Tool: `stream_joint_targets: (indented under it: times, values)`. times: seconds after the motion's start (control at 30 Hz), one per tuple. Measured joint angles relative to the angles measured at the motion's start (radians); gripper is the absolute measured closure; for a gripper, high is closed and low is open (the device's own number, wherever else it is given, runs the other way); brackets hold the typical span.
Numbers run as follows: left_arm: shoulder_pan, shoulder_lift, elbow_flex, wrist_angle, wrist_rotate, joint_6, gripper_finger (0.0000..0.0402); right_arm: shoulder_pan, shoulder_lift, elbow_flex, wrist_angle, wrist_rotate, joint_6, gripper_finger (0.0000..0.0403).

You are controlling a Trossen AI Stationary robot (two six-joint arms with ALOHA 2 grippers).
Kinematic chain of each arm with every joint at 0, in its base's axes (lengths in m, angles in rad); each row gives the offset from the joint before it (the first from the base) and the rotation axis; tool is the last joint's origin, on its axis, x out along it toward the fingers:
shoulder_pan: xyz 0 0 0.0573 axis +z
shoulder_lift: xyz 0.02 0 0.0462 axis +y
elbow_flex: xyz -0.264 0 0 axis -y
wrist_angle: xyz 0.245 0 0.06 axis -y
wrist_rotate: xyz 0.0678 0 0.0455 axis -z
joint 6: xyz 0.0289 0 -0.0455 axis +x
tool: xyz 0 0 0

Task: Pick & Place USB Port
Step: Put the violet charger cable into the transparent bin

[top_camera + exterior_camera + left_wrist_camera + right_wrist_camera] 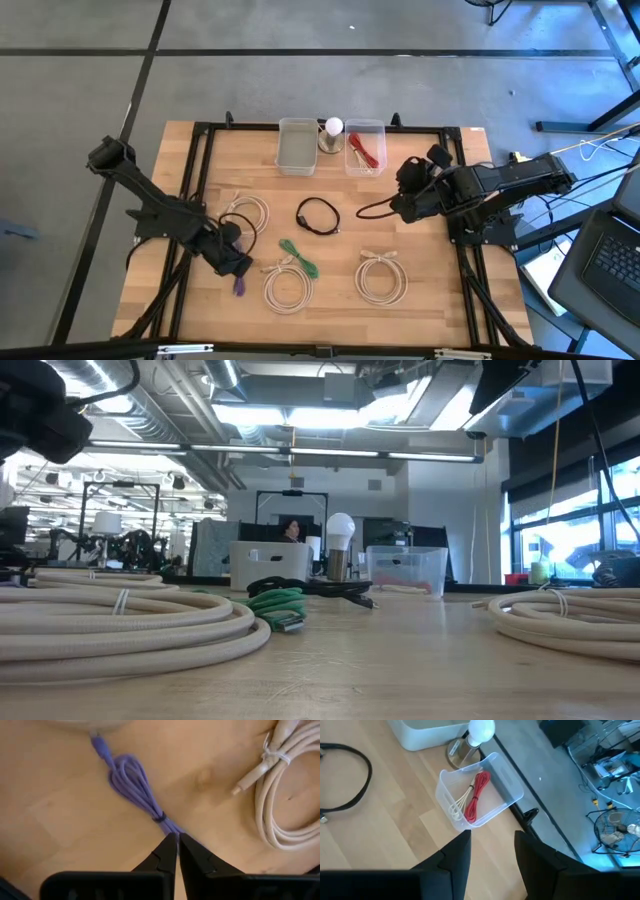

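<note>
A purple cable bundle with a black tie lies on the wooden table, near its left front. My left gripper is low over it with its fingers shut above the bundle's end. My right gripper is open and hovers above the table's right side, touching nothing. It is near a clear bin that holds a red cable and a pale one. A black cable lies near the table's middle. My left gripper is shut on nothing, above the purple cable bundle at its end just past the black tie. The fingers come slanting down from above. The bundle lies slack on the table.
Coiled white cables, a green cable and a black coil lie across the table's middle. At the far edge stand an empty bin, a light bulb and the bin with the red cable.
</note>
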Motion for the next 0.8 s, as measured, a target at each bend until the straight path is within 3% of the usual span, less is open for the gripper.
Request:
stream_joint_targets:
  times: [0.3, 0.47, 0.63, 0.8]
  values:
    - [0.018, 0.014, -0.003, -0.025, -0.060, -0.075, 0.0292, 0.000, 0.000, 0.000, -0.004, 0.002, -0.003, 0.0250]
    - [0.036, 0.076, -0.024, -0.014, -0.037, -0.131, 0.0242, 0.000, 0.000, 0.000, -0.004, 0.002, -0.026, 0.0250]
    - [0.037, 0.167, -0.024, 0.000, 0.086, -0.151, 0.0219, 0.000, 0.000, 0.000, -0.013, 0.002, -0.026, 0.0249]
    - [0.036, 0.229, -0.024, 0.058, 0.101, -0.139, 0.0215, 0.000, 0.000, 0.000, -0.013, 0.002, -0.026, 0.0249]
